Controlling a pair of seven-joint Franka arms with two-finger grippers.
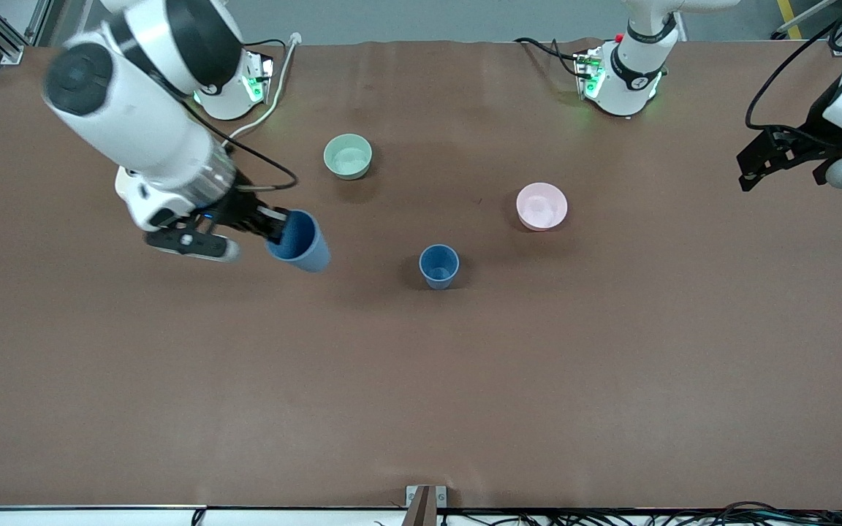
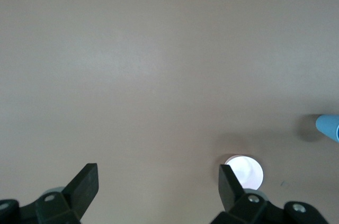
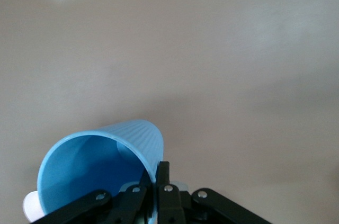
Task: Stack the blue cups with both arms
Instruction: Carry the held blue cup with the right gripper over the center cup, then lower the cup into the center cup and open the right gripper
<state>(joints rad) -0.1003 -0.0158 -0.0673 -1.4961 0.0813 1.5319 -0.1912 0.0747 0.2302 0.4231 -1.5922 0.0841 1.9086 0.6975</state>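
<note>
My right gripper [image 1: 279,225] is shut on the rim of a blue cup [image 1: 300,242] and holds it tilted above the table toward the right arm's end. In the right wrist view the fingers [image 3: 163,173] pinch the cup's wall [image 3: 100,171], one inside and one outside. The second blue cup [image 1: 438,266] stands upright near the table's middle; a sliver of it shows in the left wrist view [image 2: 328,127]. My left gripper [image 1: 757,162] is open and empty, up over the left arm's end of the table, and waits; it also shows in the left wrist view [image 2: 158,181].
A pale green bowl [image 1: 348,156] stands farther from the front camera than the held cup. A pink bowl [image 1: 541,206] stands beside the standing cup, toward the left arm's end, and shows in the left wrist view [image 2: 244,170]. A white cable [image 1: 267,109] lies by the right arm's base.
</note>
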